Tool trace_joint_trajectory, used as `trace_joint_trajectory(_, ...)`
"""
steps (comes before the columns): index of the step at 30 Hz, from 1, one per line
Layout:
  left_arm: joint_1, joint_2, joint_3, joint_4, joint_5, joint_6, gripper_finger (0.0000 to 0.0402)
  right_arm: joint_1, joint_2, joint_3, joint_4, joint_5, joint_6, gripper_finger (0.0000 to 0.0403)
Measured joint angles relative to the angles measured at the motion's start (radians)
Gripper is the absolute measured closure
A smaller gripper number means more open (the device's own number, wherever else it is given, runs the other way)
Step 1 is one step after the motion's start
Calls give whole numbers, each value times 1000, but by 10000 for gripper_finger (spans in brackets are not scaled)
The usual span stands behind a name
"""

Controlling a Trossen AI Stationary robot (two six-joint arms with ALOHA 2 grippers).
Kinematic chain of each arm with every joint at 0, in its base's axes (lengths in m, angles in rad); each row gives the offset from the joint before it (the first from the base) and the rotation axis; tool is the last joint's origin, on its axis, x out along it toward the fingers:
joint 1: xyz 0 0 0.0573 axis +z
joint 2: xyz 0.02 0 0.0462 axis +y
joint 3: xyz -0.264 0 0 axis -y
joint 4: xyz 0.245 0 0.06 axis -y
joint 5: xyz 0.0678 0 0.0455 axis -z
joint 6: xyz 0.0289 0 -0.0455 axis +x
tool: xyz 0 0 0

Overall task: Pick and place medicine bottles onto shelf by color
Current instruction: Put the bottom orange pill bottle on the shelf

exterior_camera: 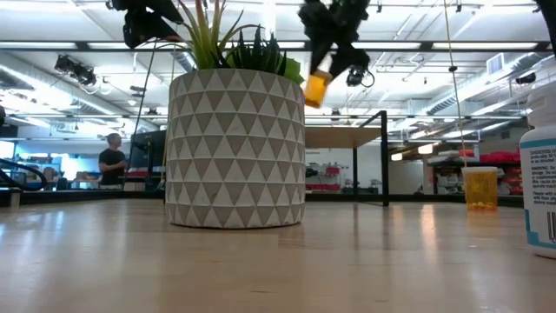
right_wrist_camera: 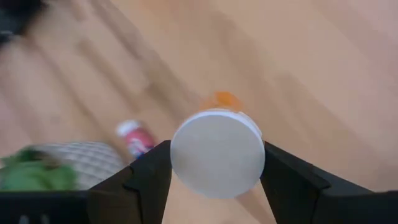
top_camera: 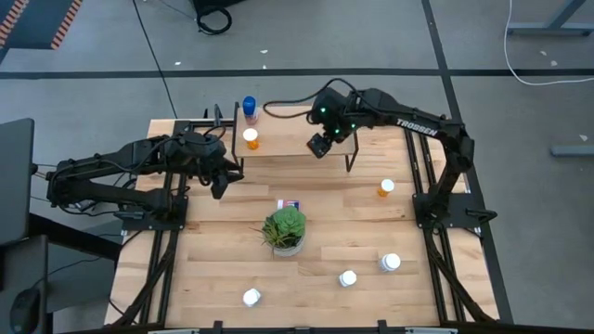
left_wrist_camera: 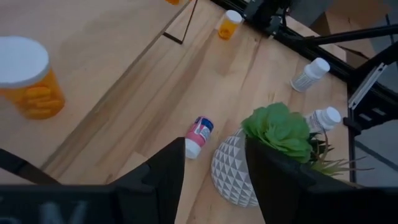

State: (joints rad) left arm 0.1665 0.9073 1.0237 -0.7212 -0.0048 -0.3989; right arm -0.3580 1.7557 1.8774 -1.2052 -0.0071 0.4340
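Observation:
The shelf (top_camera: 295,148) is a light-wood board on thin black legs at the table's far side. A blue bottle (top_camera: 249,106) and an orange bottle with a white cap (top_camera: 251,139) stand on its left end. My right gripper (top_camera: 320,146) hovers over the shelf's right half, shut on another orange bottle (exterior_camera: 317,88). My left gripper (top_camera: 221,182) is part shut, above the table just near of the shelf's left end. A pink bottle (top_camera: 288,204) lies on its side by the plant. An orange bottle (top_camera: 386,188) and three white ones (top_camera: 390,263) (top_camera: 347,277) (top_camera: 251,297) stand on the table. My right gripper pinches the orange bottle's white-capped top end (right_wrist_camera: 217,152) between its two fingers (right_wrist_camera: 149,180), one on each side of the cap. The fingers come from above, pointing down. The bottle hangs below them, slightly tilted, lifted clear above the shelf board (exterior_camera: 347,136).
A green plant in a patterned white pot (top_camera: 284,229) stands mid-table, near of the shelf. Black frame rails run along the table's left and right edges. The shelf's middle shows bare wood between the two standing bottles and my right gripper.

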Motion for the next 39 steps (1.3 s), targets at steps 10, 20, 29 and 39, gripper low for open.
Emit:
trace_joint_trajectory(10,0,0,0,5,0,-35,228,-216,0,0,-86,7,-73,176)
trace_joint_trajectory(20,0,0,0,17,0,-62,229,-382,0,41,-42,-23,-170,176)
trace_joint_trajectory(29,0,2,0,34,-2,-94,230,-373,173,409,-158,-47,-225,180)
trace_joint_trajectory(39,0,2,0,44,-2,-142,230,-387,223,408,-340,-23,-288,175)
